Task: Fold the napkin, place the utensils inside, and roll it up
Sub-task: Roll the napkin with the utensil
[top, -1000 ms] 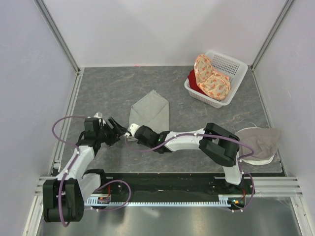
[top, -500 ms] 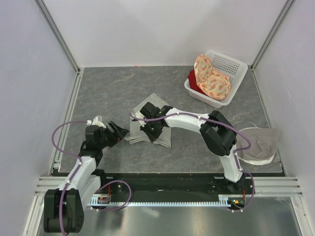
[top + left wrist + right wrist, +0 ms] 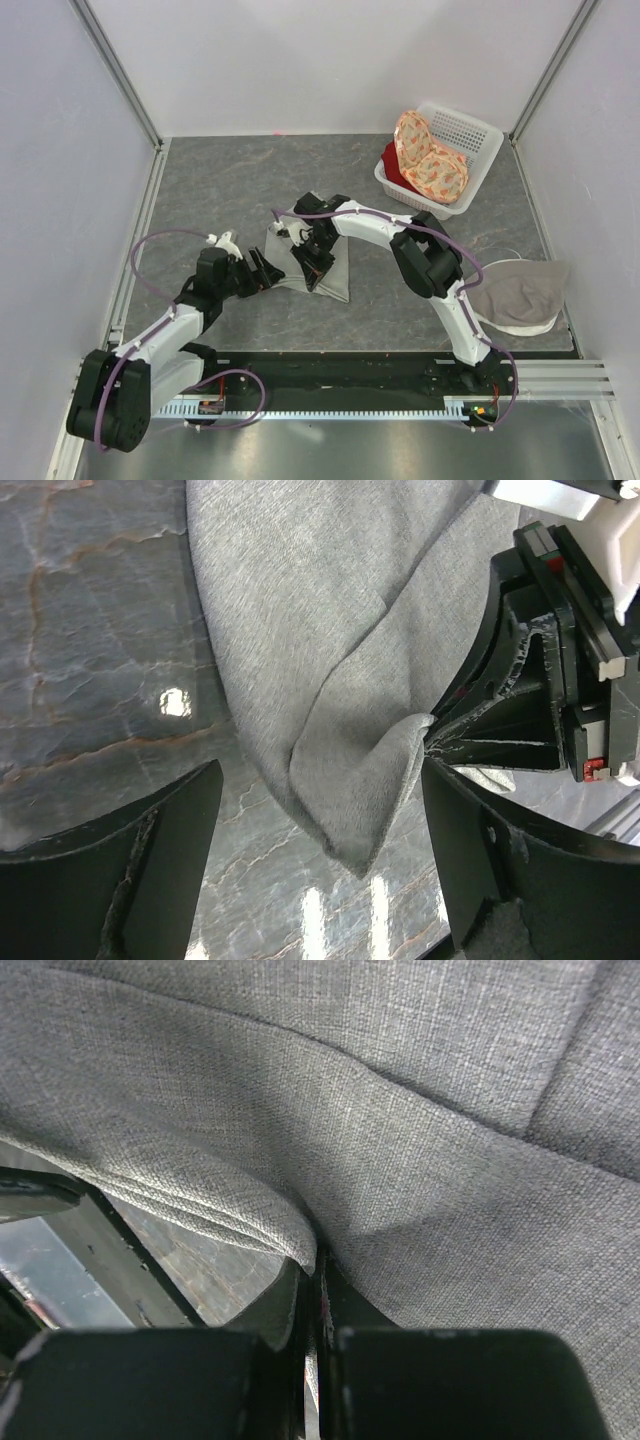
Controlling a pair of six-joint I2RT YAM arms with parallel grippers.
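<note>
While the right gripper is clamped on a raised fold of the napkin, the left gripper stands wide open, holding nothing, just past the napkin's edge farthest from the basket, so nearer the 1 loose corner. Napkin lies on the bench, well apart from the basket; smooth stone-look surface, ample room.

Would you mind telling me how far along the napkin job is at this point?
Done: the napkin lies partly folded on the table. In hand: the right pincer is shut on a fold of it, while the left pincer sits open by its corner. Left: finishing the fold, adding the utensils, none of which shows, and rolling up.
</note>
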